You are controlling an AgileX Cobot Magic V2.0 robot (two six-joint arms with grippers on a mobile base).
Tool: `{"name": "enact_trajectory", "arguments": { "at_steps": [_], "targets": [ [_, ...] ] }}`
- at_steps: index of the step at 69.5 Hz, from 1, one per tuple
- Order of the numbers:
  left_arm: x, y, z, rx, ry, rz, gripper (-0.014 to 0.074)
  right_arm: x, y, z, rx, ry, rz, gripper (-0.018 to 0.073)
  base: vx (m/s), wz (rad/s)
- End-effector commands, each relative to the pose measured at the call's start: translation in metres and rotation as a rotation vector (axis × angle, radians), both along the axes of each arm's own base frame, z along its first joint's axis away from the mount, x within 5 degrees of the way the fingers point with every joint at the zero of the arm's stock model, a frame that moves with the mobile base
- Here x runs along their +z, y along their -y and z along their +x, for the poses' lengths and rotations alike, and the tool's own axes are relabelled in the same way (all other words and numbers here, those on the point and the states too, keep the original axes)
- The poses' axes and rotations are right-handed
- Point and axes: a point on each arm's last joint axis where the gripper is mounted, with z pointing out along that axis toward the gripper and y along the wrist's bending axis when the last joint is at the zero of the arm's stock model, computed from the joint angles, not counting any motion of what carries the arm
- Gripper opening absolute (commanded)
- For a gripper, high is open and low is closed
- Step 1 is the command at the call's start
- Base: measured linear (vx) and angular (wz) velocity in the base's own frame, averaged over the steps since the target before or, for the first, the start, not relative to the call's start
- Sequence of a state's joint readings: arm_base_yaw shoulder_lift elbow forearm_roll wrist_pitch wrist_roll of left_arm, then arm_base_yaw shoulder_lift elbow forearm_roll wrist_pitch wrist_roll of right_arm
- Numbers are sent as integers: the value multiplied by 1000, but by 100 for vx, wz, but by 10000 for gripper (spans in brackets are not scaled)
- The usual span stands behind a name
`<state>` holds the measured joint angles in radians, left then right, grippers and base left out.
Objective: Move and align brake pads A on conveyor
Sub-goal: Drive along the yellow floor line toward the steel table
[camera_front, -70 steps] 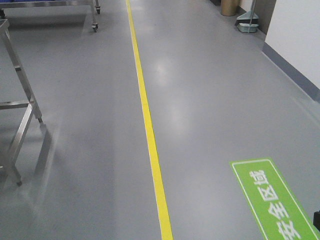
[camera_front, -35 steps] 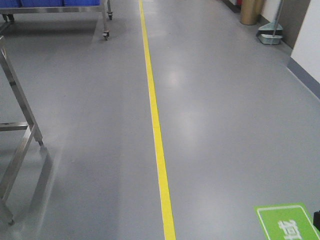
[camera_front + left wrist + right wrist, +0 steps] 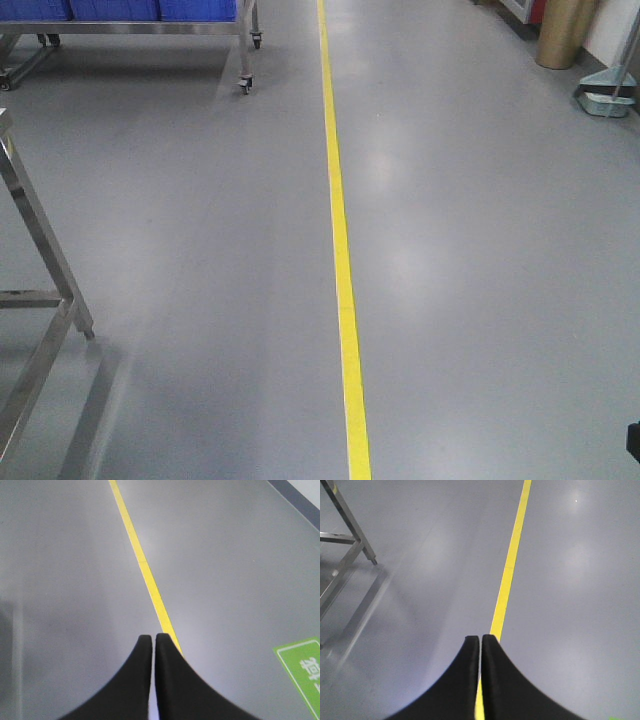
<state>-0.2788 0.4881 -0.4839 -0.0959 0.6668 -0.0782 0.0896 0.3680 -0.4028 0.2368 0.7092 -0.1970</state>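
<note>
Grey floor: this glossy grey resin floor fills all three views, and nothing of the task lies on it.
Brake pads A: none of the small dark grey curved brake pads A shows in any view, so I cannot tell where they lie.
Conveyor: the matte black belt conveyor is out of view too.
Left fingers: my black curved left fingers are clenched tip to tip with nothing between them, low in the frame beside the painted line.
Right fingers: my black curved right fingers are likewise pressed together and empty, bottom centre of the frame.
Step in hand: I judge this to be travel toward the work station, since there is nothing to grasp yet.
Doing it well: I would follow the yellow painted floor line as a guide and give the bare steel leg frame at the left edge of the front view plenty of room. The fingers should part only once belt and pads are in sight.
Counts: two pairs of fingers and one yellow line. One steel frame and one wheeled steel trolley at upper left, carrying three blue plastic crates. One tan cylindrical bin and one grey dustpan at upper right. One green floor sign.
</note>
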Motion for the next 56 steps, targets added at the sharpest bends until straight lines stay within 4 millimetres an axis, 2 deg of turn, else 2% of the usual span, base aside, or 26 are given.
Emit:
{"name": "enact_trajectory", "arguments": {
  "at_steps": [1, 56],
  "targets": [
    [13, 1, 3, 4, 75, -32, -6, 13, 1, 4, -11, 79, 4, -6, 51, 11],
    [13, 1, 3, 4, 75, -32, -6, 13, 1, 4, -11, 79, 4, -6, 50, 6]
  ]
}}
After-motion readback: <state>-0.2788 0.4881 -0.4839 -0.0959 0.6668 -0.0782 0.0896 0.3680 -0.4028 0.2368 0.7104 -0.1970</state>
